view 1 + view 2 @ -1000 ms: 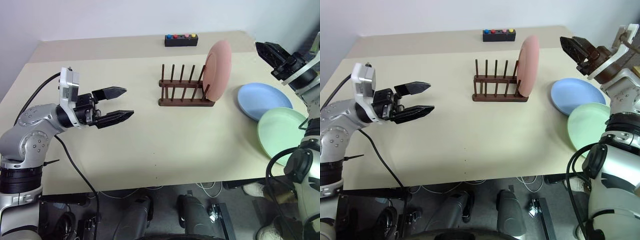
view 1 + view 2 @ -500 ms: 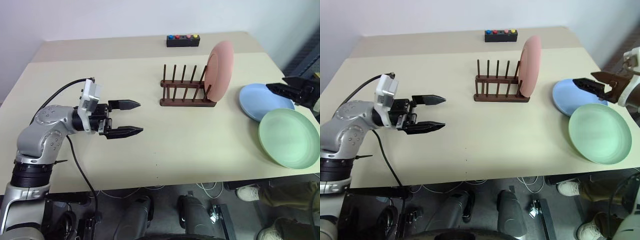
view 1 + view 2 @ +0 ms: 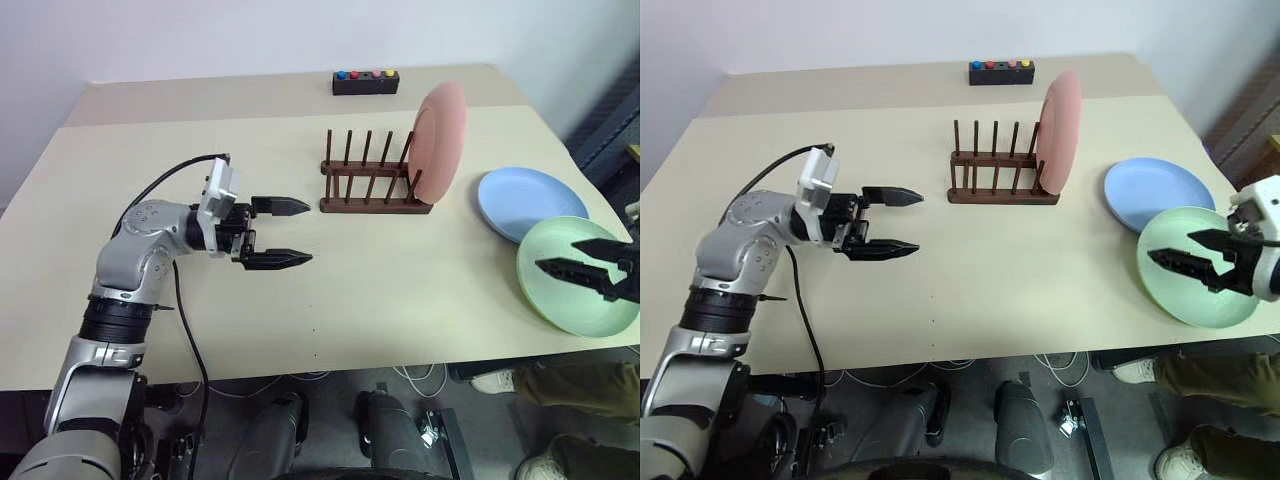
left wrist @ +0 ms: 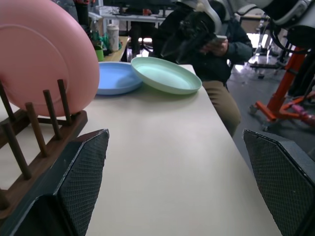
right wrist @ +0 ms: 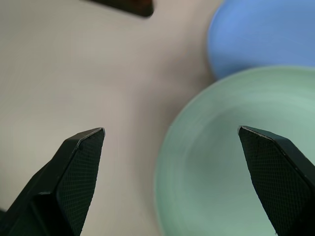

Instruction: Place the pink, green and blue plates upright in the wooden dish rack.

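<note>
Picking up the green plate cleanly likely means sliding one finger under its near rim while the blue plate stays undisturbed. The right gripper hangs released directly over the green plate, which lies tilted with its edge on the blue plate, well apart from the wooden dish rack holding the pink plate. The left gripper is released too.

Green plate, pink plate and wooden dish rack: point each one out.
green plate (image 3: 1200,300): right eye view, bare near rim.
pink plate (image 3: 443,135): left eye view, middle of its face.
wooden dish rack (image 3: 366,205): left eye view, front base rail.
</note>
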